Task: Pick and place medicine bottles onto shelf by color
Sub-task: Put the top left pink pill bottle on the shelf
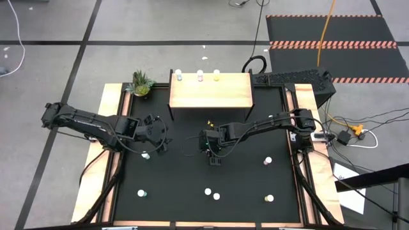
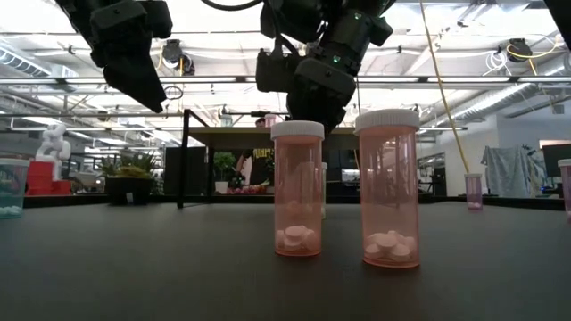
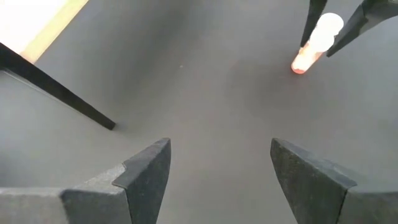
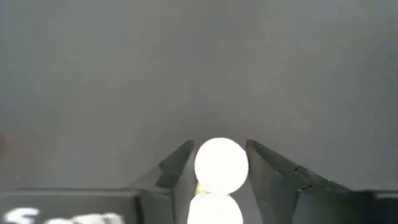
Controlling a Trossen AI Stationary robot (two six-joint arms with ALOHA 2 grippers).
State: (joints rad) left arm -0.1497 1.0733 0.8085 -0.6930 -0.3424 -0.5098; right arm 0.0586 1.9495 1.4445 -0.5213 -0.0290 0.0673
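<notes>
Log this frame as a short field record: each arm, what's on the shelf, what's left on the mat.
right gripper: over mid-mat in front of the shelf, jaws around a white-capped pink bottle
left gripper: over the mat's left side, jaws open, empty
shelf: three bottles along its far edge, bluish, pinkish, yellow
loose on mat: about six bottles, mostly along the near side
potted plant: beside the shelf's left end

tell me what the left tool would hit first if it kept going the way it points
Most likely the bare black table mat: the left tool is open and aimed at an empty patch. The pink bottle sits off to the side, though depth is unclear.
</notes>
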